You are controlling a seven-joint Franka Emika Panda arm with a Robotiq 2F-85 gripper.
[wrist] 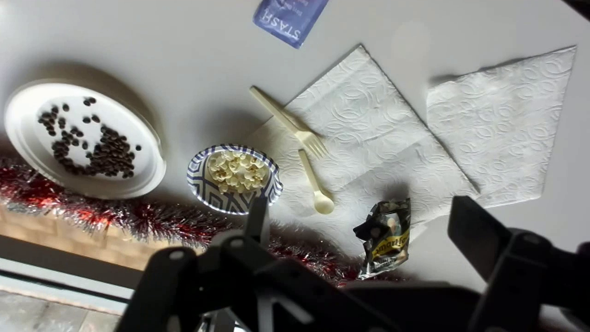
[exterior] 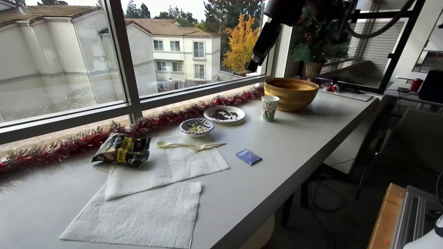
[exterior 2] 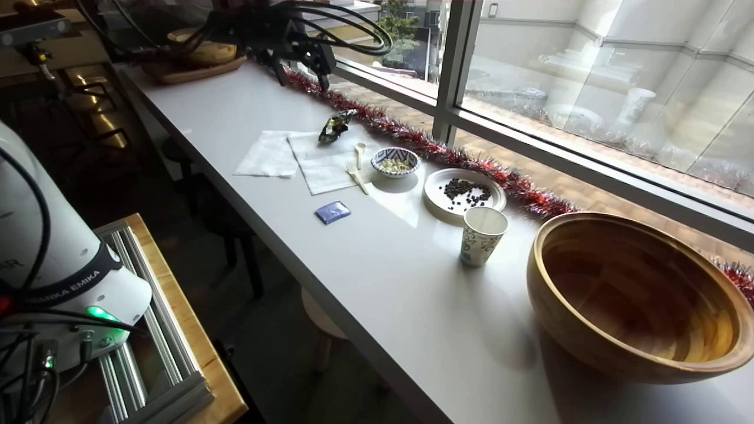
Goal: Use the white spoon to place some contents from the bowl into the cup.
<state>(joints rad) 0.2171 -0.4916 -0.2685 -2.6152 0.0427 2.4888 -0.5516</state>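
While the gripper [wrist: 361,203] hangs well above the table [wrist: 184,37] with its two fingers [wrist: 477,233] spread wide, the white spoon [wrist: 311,175] lies on a paper towel [wrist: 355,101], between the bowl [wrist: 201,180] and a black snack bag [wrist: 389,235]. Its long axis slants across the wrist view: the scoop end points to the lower right, on the side of the tinsel garland [wrist: 106,212], and the handle runs up and a little left, toward a pale fork [wrist: 286,119]. The fork lies at a flatter slant, its own handle reaching off the towel. Popcorn [wrist: 226,173] lies in the bowl, whose rim one fingertip partly hides in the wrist view.

In an exterior view the spoon's handle seems to meet the fork's tines [exterior: 199,148]; the wrist view shows a narrow gap there. The wrist view also makes the word STASH legible on the blue packet [wrist: 290,18]. The cup [exterior 2: 480,241] shows in both exterior views but not in the wrist view, upright between a white plate [wrist: 27,133] of dark beans [wrist: 113,154] and the large wooden bowl [exterior 2: 565,318]. In an exterior view a potted plant [exterior: 304,52] with red ornaments stands near the window [exterior: 127,69]; in an exterior view the robot's white base [exterior 2: 65,253] and, at the table's far end, a wooden tray [exterior 2: 200,75] appear.
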